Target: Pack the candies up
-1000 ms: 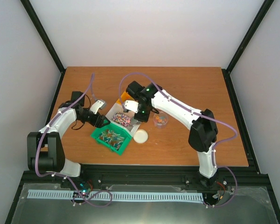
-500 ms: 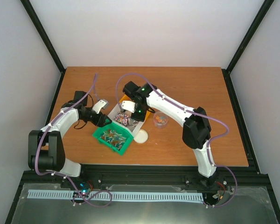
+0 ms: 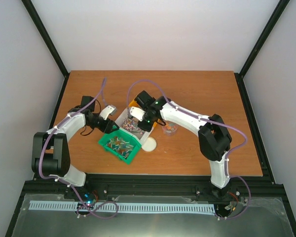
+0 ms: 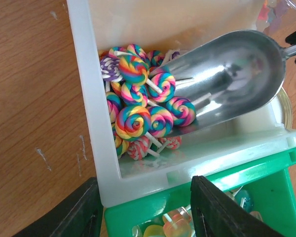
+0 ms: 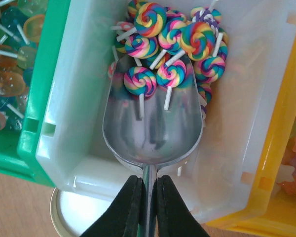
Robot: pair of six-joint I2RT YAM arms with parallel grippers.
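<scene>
Left arm (image 3: 64, 127) and right arm (image 3: 185, 115): link shells were white and smooth, joint housings black and blocky. Purple cable (image 3: 138, 84) ran in loose loops along each arm. A small green light (image 3: 157, 102) glowed on the right wrist housing. Left gripper (image 4: 145, 183) had broad matte black fingers (image 4: 79, 215). Right gripper (image 5: 148, 180) had slim black fingers (image 5: 126, 205), tapering toward the tips.

Three bins (image 4: 96, 123), one scoop (image 4: 232, 79), one lid (image 3: 148, 144), one cup (image 3: 170, 128), over a dozen candies (image 5: 140, 81)
</scene>
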